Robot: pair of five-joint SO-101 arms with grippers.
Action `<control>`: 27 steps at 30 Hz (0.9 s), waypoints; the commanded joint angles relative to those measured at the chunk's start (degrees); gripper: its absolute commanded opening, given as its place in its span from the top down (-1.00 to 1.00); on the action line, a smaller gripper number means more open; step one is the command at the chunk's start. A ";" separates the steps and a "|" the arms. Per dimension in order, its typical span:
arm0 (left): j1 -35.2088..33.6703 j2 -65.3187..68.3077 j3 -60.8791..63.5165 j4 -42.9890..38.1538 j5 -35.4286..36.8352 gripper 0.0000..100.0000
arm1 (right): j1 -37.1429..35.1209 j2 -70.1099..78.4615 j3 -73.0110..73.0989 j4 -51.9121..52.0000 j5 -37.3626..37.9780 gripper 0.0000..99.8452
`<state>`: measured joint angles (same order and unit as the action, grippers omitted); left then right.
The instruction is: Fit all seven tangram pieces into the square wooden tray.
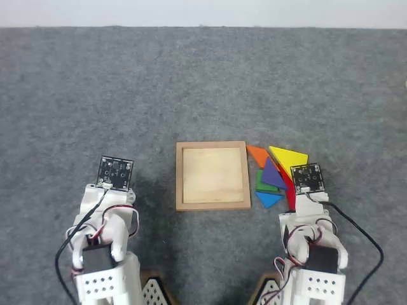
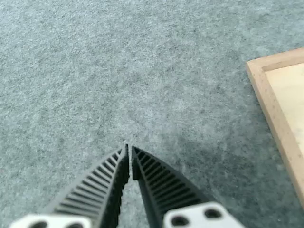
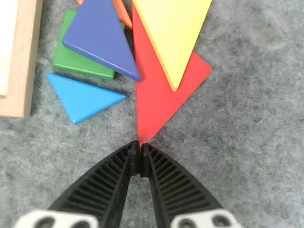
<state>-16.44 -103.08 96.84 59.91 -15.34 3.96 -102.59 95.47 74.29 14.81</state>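
Right pincer [image 3: 141,147] is closed and empty, tips at a corner of the red triangle [image 3: 159,102]. Yellow [image 3: 173,33] overlaps it, and purple [image 3: 102,38] sits on green [image 3: 76,59]. From above, the arm hides most of red.

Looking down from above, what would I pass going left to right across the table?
Left arm → wooden tray → orange piece → yellow piece.

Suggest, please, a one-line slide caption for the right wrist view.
Shut right gripper at the tip of the red triangle, which the yellow triangle overlaps, near the wooden tray.
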 commanded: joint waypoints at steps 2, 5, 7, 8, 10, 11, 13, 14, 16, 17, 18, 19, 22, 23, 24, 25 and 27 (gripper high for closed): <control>-0.35 -0.70 -0.40 0.35 -0.79 0.98 | -0.22 -0.75 0.97 0.40 -0.70 0.99; -0.35 -0.70 -0.40 0.35 -0.79 0.98 | -0.22 -0.75 0.97 0.40 -0.70 0.99; -0.35 -0.70 -0.40 0.35 -0.79 0.98 | -0.22 -0.75 0.97 0.40 -0.70 0.99; -0.35 -0.70 -0.40 0.35 -0.79 0.98 | -0.22 -0.75 0.97 0.40 -0.70 0.99; -0.35 -0.70 -0.40 0.35 -0.79 0.98 | -0.31 -0.75 0.97 0.40 -0.88 0.99; -0.35 -0.70 -0.40 0.35 -0.79 0.98 | -0.40 -0.75 0.97 0.40 -0.97 0.99; -0.35 -0.70 -0.40 0.35 -0.79 0.98 | -0.31 -0.75 0.97 0.40 -0.97 0.99; -0.35 -0.70 -0.40 0.35 -0.79 0.98 | -0.31 -0.75 0.97 0.40 -0.97 0.99; -0.35 -0.70 -0.40 0.35 -0.79 0.98 | -0.48 -0.75 0.97 0.40 -0.70 0.99; -0.35 -0.70 -0.40 0.35 -0.79 0.98 | -0.48 -0.75 0.97 0.40 -0.70 0.99; -0.35 -0.70 -0.40 0.35 -0.79 0.98 | -0.31 -0.75 0.97 0.40 -0.70 0.99; -0.35 -0.70 -0.40 0.35 -0.79 0.98 | -0.31 -0.75 0.97 0.40 -0.70 0.99; -0.35 -0.70 -0.40 0.35 -0.79 0.98 | -0.48 -0.75 0.97 0.40 -0.70 0.99; -0.35 -0.70 -0.40 0.35 -0.79 0.98 | -0.48 -0.75 0.97 0.40 -0.70 0.99; -0.35 -0.70 -0.40 0.35 -0.79 0.98 | -0.48 -0.75 0.97 0.31 -0.79 0.99; -0.35 -0.70 -0.40 0.35 -0.79 0.98 | -0.40 -0.75 0.97 0.31 -0.70 0.99; -0.35 -0.70 -0.40 0.35 -0.79 0.98 | 0.04 -0.75 0.97 0.31 -0.62 0.99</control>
<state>-16.44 -103.08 96.84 59.91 -15.34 3.96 -102.59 95.47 74.29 14.46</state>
